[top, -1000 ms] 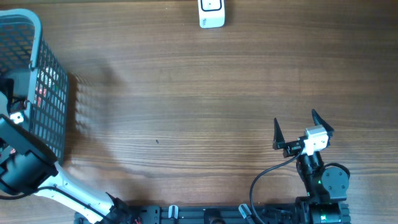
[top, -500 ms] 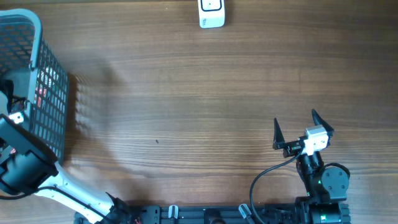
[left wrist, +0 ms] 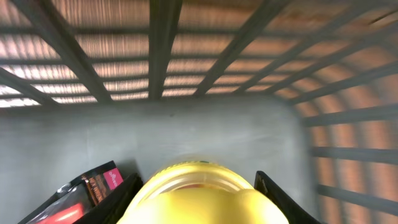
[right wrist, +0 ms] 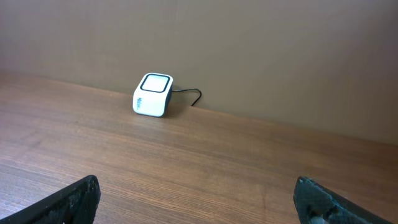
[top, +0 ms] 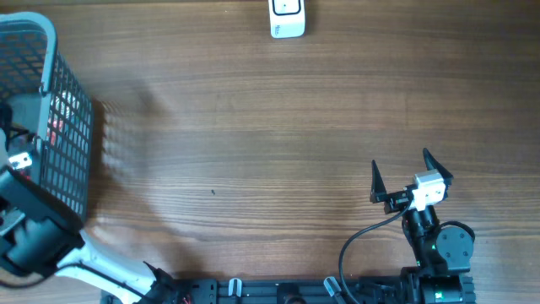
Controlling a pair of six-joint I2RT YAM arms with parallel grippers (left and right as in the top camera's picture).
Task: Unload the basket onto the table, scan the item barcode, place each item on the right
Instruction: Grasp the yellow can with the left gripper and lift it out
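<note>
The wooden table (top: 253, 152) is filling the overhead view, and the grey mesh basket (top: 72, 110) is standing at its upper left edge. The left arm (top: 34, 232) is reaching up from the lower left corner into the basket, where its tip is hidden from above. The right gripper (top: 400, 160) is sitting at the lower right of the overhead view, its jaws spread wide with nothing between them. The white scanner (top: 287, 19) is resting at the top centre, well apart from both arms. In the left wrist view, the left gripper (top: 17, 160) is lifting a round yellow item (left wrist: 196, 177) between its dark fingers at the bottom centre, inside the basket. A red and black packet (left wrist: 81, 193) is lying just beside it at the lower left.
</note>
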